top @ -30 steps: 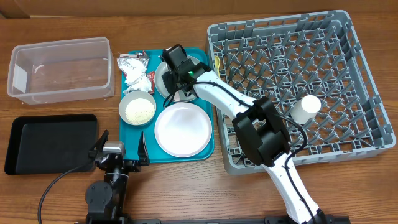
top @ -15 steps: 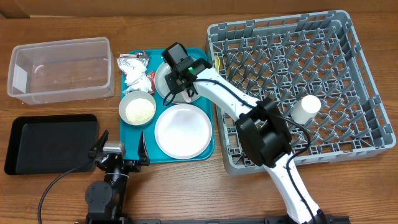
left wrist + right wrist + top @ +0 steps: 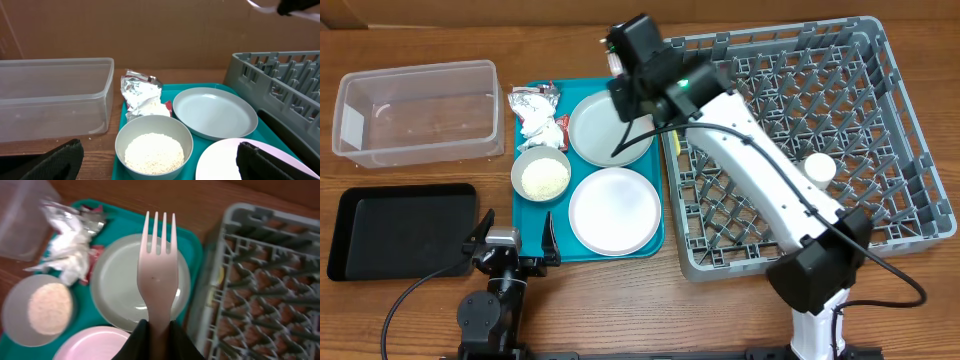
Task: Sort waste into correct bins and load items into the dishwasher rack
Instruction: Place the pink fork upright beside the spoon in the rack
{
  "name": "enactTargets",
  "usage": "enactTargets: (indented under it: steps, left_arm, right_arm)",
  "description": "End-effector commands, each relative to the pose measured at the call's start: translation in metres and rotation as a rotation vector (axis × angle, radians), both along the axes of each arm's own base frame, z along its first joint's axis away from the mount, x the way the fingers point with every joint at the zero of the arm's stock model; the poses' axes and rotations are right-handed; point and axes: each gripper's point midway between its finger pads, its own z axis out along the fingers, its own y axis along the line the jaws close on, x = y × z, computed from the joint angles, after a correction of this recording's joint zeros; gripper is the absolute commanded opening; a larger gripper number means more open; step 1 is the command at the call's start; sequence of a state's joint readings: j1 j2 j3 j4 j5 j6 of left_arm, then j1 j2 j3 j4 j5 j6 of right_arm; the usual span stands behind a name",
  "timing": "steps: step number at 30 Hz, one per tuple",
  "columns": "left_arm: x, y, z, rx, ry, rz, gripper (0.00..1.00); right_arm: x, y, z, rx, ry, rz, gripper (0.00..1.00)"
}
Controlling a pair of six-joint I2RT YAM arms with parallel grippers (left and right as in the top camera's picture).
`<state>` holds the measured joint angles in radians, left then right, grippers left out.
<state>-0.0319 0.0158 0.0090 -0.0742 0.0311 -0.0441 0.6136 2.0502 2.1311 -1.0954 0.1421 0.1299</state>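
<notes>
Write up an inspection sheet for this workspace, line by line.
Surface: wooden table, teal tray on it.
Job's things: grey plate, white plate and bowl of rice on the teal tray; white cup in the rack; clear tub and black tray at left.
Clutter: napkin and foil wrapper on the teal tray.
Tools: right tool shut on white fork; left tool open, holding nothing.
Cables: black cable beside left arm.
Surroundings: cardboard wall behind.

Serving tray (image 3: pixel 530 218) between rack (image 3: pixel 840 90), right, and tub (image 3: pixel 420 110), left.
</notes>
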Motion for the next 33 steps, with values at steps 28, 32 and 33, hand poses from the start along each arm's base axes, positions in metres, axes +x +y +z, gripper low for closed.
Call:
enactTargets:
  steps: [28,32,33]
  left_arm:
    - [0.0,-0.001,-0.001,0.018,0.0,-0.007,1.0]
    - [0.0,-0.001,-0.001,0.018,0.0,-0.007,1.0]
    - [0.0,-0.001,-0.001,0.018,0.0,-0.007,1.0]
  right_arm:
    - [-0.037,-0.048,-0.006,0.111,0.192,0.069,0.49]
    - [-0.076,-0.024,0.016,0.128,0.201,0.162,0.49]
    - [-0.084,-0.02,0.015,0.119,0.216,0.181,0.49]
